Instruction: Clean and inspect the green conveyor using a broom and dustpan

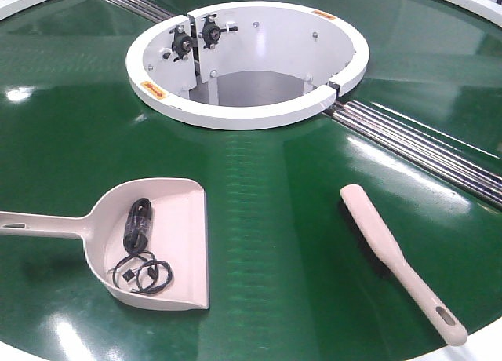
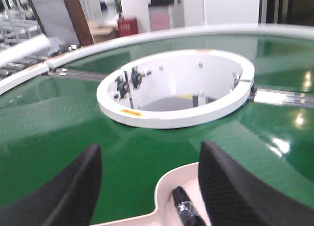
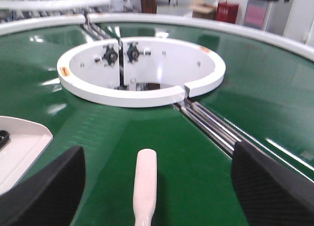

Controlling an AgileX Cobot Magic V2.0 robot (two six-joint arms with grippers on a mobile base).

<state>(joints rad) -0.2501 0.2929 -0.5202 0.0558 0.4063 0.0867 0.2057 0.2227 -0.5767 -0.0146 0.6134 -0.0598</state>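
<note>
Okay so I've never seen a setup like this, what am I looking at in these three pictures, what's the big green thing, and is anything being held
A two-armed robot is filming from three cameras. The front view looks down on the green conveyor, a glossy round belt with a white ring hub in the middle and metal rollers set into it. On the belt lie the dustpan, with a black cable inside it, and to its right the broom.

The other two views come from cameras on the wrists. The dark shapes at the bottom are gripper fingers: the left gripper is open above the dustpan, the right gripper is open above the broom. Nothing is held.
</note>
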